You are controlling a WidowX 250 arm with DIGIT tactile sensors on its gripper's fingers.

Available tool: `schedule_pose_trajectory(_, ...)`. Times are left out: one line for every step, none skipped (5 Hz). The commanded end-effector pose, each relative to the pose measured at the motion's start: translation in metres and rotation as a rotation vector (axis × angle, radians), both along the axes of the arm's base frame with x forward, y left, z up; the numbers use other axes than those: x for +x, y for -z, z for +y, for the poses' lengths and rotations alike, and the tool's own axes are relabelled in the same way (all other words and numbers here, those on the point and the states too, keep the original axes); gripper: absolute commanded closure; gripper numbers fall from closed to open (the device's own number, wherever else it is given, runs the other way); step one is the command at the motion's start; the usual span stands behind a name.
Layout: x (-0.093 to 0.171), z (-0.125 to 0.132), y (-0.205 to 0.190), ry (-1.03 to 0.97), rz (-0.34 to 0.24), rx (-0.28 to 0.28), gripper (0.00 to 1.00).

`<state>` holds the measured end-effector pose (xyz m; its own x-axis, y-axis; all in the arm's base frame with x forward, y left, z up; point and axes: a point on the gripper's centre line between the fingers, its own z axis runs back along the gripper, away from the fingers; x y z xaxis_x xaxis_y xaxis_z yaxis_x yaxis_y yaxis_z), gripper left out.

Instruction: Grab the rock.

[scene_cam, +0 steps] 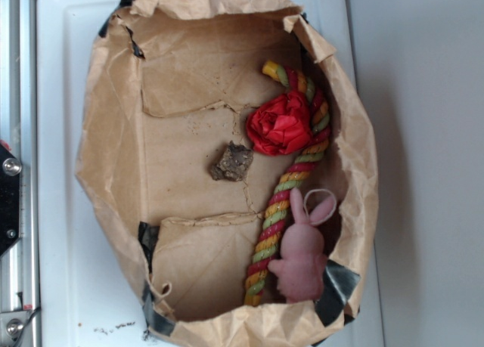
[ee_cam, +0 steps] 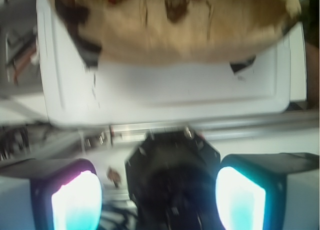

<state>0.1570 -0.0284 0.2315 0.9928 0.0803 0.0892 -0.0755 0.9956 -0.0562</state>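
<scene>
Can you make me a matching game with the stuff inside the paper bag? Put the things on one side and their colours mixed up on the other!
Things:
1. rock
2. flower
3. plush bunny
4. rope

Colours:
A. pink
B. red, yellow and green stripes
C. brown-grey
D. all red

Right pairs: 1-C, 2-D, 3-A, 4-B
</scene>
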Motion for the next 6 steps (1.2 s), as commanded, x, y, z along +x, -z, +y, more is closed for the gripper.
schedule_pose_trajectory(0.056, -0.006, -0.006, -0.041, -0.093, -0.017, 0.0)
schedule_pose_trajectory(0.083, -0.004, 0.011, -0.01, -0.166, -0.038, 0.0)
schedule_pose_trajectory(0.11, 0.0, 0.032, -0.008, -0.199, -0.011, 0.0)
schedule_pose_trajectory(0.127, 0.009, 0.044, -0.012, -0.198, -0.005, 0.0)
schedule_pose_trajectory(0.136, 0.02, 0.061, -0.016, -0.179, 0.0, 0.0)
schedule_pose_trajectory(0.142, 0.031, 0.082, -0.013, -0.165, 0.004, 0.0)
